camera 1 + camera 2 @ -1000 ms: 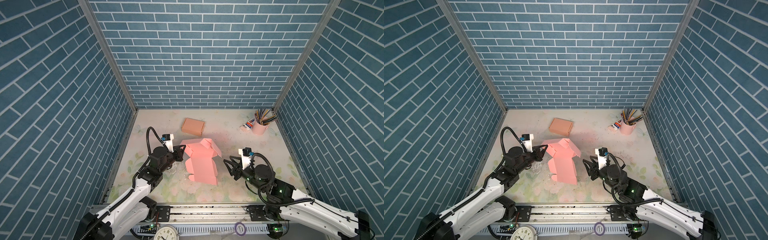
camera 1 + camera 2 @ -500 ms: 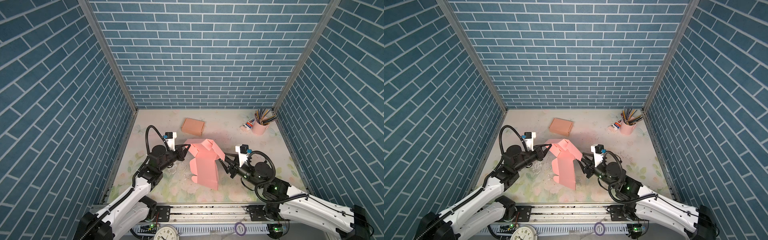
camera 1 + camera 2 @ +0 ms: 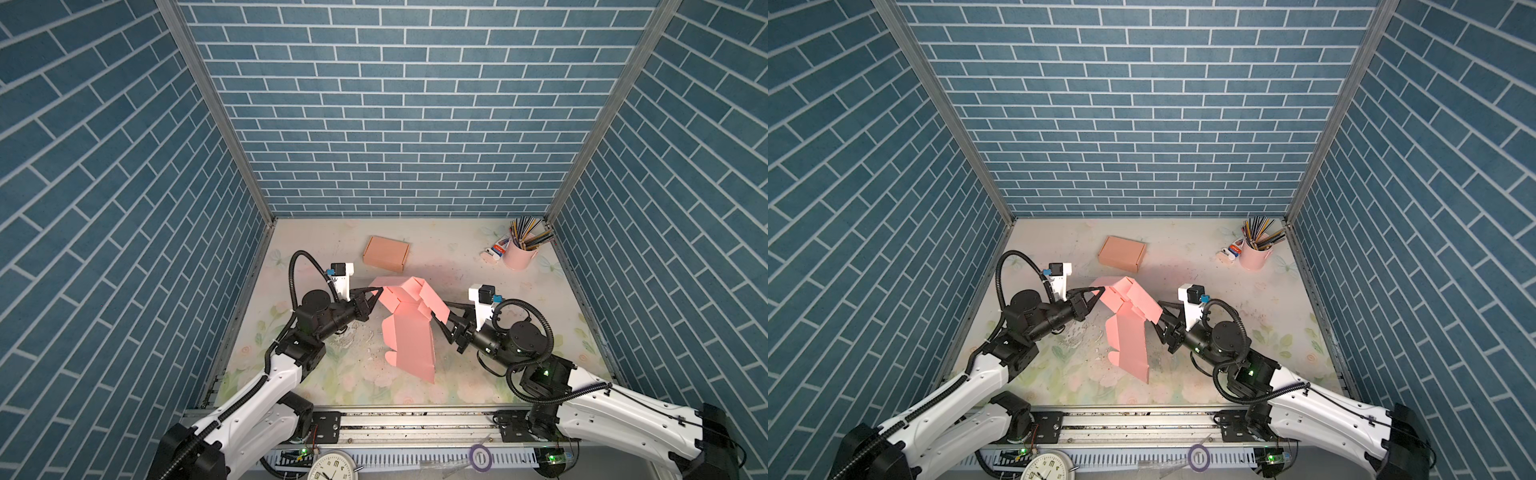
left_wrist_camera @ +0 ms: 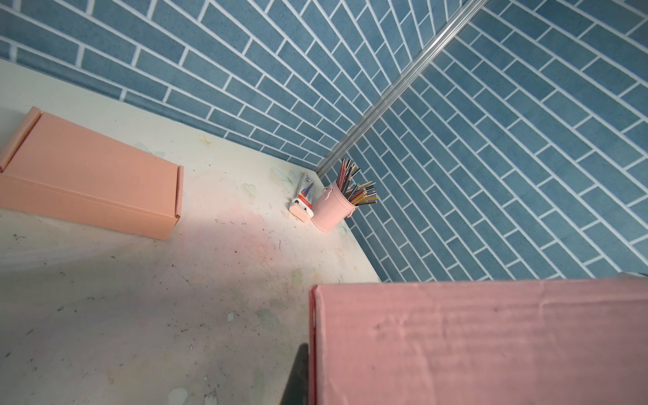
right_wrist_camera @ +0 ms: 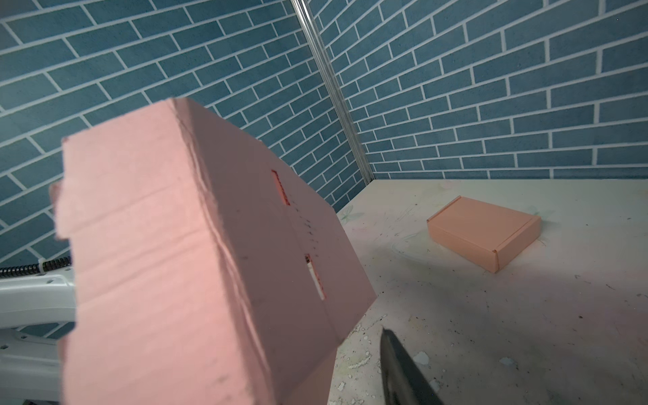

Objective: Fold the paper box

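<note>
Now my left jaws are clamped on a corner of the box (image 3: 409, 332), holding it tilted over the middle of the desk (image 3: 365, 386). My right jaws stand apart, straddling its opposite flap edge.

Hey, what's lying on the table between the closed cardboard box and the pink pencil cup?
Only a small tube, right beside the cup; the rest toward the box is bare table, in both top views.

The paper box (image 5: 196, 252) is blurred and runs out of frame in the right wrist view, hiding one of the right jaws, it is cut off in the left wrist view too, and the tube (image 4: 305, 191) has print too small to read.
</note>
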Controlling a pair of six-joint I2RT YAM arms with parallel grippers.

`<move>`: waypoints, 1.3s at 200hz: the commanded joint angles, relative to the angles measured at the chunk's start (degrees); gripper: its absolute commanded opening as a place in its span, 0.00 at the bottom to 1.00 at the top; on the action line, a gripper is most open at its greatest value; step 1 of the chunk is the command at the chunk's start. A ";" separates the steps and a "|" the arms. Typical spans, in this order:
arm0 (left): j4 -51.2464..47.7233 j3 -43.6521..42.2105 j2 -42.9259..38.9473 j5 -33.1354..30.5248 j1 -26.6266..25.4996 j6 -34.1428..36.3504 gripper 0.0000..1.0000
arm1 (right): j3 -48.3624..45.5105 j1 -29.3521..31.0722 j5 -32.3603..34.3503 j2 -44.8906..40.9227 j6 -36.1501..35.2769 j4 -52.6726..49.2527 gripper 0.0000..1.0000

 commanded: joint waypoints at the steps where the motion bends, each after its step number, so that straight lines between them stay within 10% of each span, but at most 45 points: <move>1: 2.01 0.69 0.00 1.12 0.15 -0.36 0.07 | 2.26 -0.21 -0.26 0.24 -0.33 1.01 0.44; 166: -1.71 -3.24 3.56 2.85 9.73 2.26 0.07 | 6.06 -1.19 1.16 -9.80 -3.77 -21.61 0.50; 260: -0.21 -4.42 7.18 4.40 9.65 5.62 0.07 | 13.53 -7.96 -4.83 2.29 -2.04 -24.60 0.50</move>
